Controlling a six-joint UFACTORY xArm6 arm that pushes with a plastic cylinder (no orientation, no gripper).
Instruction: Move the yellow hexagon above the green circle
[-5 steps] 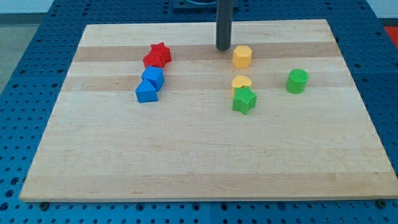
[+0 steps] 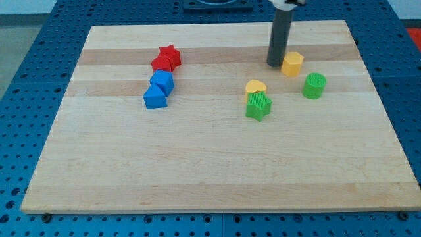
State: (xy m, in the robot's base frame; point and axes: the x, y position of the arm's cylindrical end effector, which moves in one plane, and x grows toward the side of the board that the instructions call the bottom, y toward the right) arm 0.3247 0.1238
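- My tip is being pressed down onto the wooden board in the upper right part of the view, at the lower end of a straight dark rod.
- No claw is being carried by the arm, so nothing is being gripped; only the rod's side is being set against a block.
- The yellow hexagon is being touched, or very nearly touched, by my tip, which is being kept on the view's left of it.
- The green circle is being seen just below the hexagon and slightly toward the view's right; the two are near each other but apart.
- A yellow heart-like block is being seen lower and to the view's left of my tip, touching the top of a green star-shaped block.
- On the view's left, well apart from my tip, a red star and a second red block are being shown together.
- Just beneath them, two blue blocks are being shown touching each other; their exact shapes cannot be told.
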